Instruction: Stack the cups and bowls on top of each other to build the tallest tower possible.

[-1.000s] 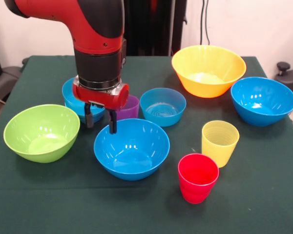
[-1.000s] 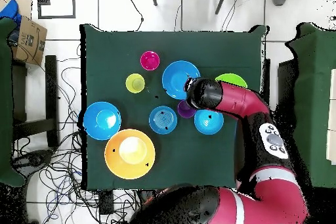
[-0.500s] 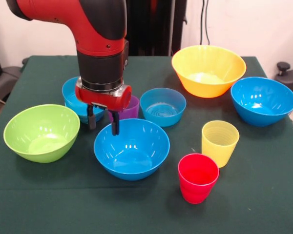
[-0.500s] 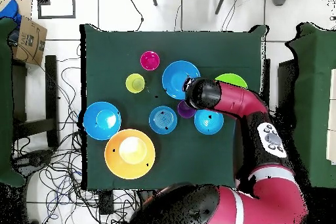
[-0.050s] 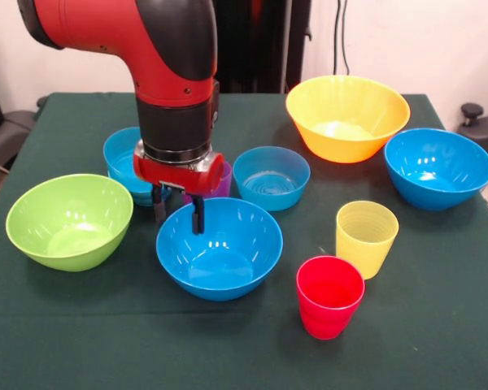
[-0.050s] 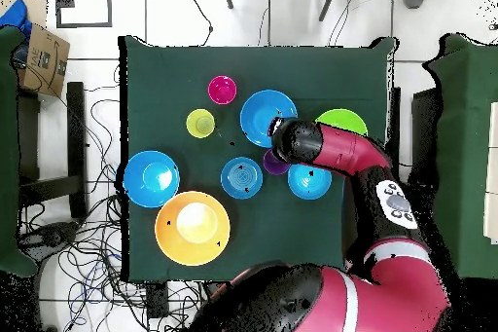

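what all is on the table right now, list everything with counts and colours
big bowls: 4; yellow far right, blue right edge, blue centre front, lime green left
small bowls: 2, blue; one mid-table, one behind the arm, partly hidden
cups: 3; yellow and red front right, purple mostly hidden behind the end effector
table: 1, dark green cloth
arm: 1, red and black
end effector: 1, open, fingers straddling the centre blue bowl's far rim
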Available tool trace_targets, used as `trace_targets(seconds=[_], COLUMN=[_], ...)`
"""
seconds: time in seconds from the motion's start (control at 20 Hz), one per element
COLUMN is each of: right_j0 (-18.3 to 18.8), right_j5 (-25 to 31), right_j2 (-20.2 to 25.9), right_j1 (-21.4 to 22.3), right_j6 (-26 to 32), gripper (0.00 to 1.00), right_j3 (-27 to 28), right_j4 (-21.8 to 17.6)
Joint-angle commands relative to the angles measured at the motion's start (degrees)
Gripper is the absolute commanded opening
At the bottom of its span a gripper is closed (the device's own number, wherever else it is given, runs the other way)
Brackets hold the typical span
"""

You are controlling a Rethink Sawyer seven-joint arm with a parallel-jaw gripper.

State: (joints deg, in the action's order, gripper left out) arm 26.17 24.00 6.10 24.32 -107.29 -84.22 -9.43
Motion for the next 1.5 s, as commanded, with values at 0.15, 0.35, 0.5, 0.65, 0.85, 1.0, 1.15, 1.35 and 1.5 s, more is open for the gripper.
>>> trace_targets(seconds=[0.15,0.35,0.5,0.65,0.85,1.0,1.15,1.35,1.5], right_j0=[-2.4,-2.9,-2.9,-2.8,-2.6,-3.3,-4.1,-3.9,-2.7], right_j5=[-5.1,-6.8,-7.9,-8.9,-9.6,-11.4,-12.0,-14.3,-13.1], right_j2=[2.6,1.9,1.7,1.6,1.6,0.1,-1.4,-1.0,0.5], right_j1=[-4.6,-5.9,-6.8,-7.4,-7.6,-7.3,-7.2,-7.1,-6.8], right_j6=[-1.2,-1.7,-1.7,-1.5,-1.3,-3.2,-4.4,-2.7,-2.7], gripper=[1.0,1.0,1.0,1.0,1.0,1.0,1.0,1.0,1.0], right_j3=[-1.4,-0.8,-0.4,-0.2,-0.6,-1.0,-1.1,-0.4,-1.7], right_j4=[-4.8,-4.8,-4.8,-4.8,-4.7,-4.2,-3.6,-4.7,-3.5])
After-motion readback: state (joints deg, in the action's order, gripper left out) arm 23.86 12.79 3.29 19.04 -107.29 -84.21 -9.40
